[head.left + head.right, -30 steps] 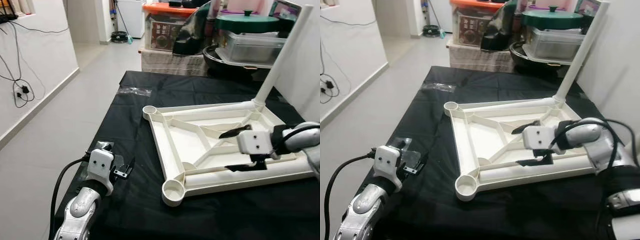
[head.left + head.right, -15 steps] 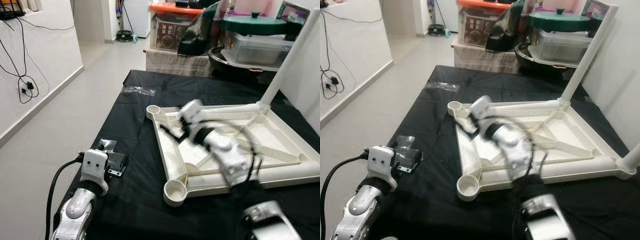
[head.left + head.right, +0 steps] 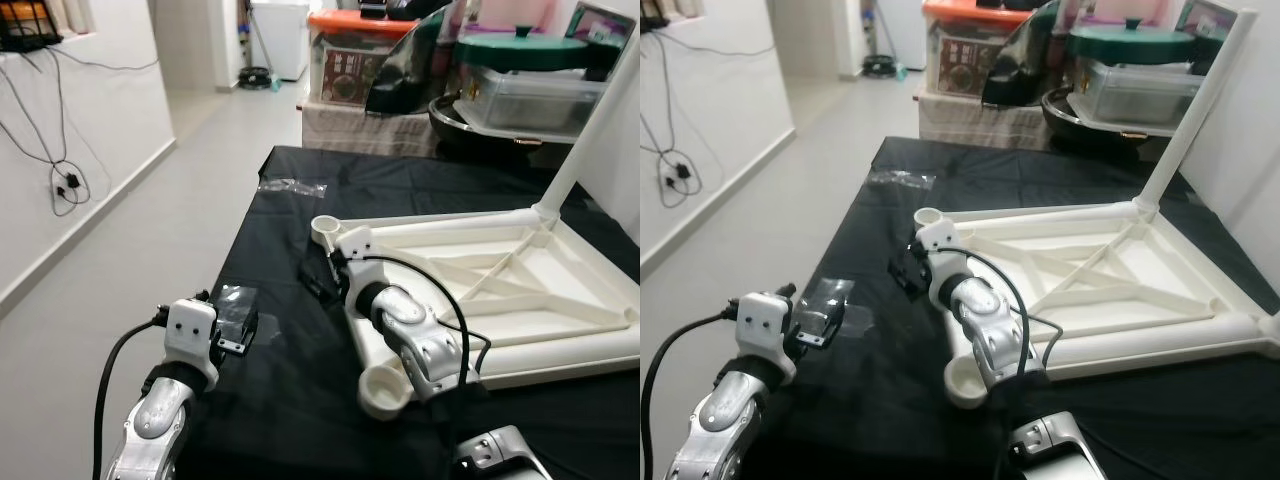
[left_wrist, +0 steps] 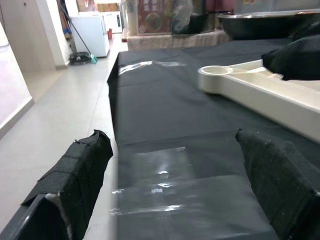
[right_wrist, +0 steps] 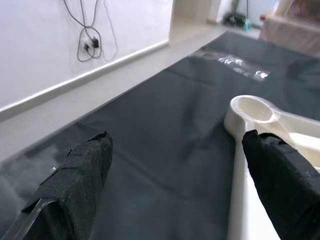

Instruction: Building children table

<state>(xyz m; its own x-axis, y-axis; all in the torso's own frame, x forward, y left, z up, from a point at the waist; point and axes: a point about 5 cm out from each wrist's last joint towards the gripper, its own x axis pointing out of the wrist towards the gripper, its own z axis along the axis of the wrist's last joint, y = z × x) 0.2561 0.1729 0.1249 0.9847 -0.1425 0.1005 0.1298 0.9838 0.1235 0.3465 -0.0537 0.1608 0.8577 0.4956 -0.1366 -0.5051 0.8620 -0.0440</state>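
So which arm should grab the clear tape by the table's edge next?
Probably the left. The left gripper hovers open right at the clear tape, which lies between its fingers in the wrist view. The right gripper is open too, but sits farther off beside the white tabletop.

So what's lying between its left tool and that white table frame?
Clear tape, then bare black cloth, up to the white table frame; the left tool hangs over the tape, seen from the head.

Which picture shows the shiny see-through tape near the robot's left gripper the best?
The left wrist view. There the clear tape lies flat on the black cloth between the open left gripper fingers, big and shiny. In the left eye view the tape is small, just ahead of that gripper. The right eye view shows much the same.
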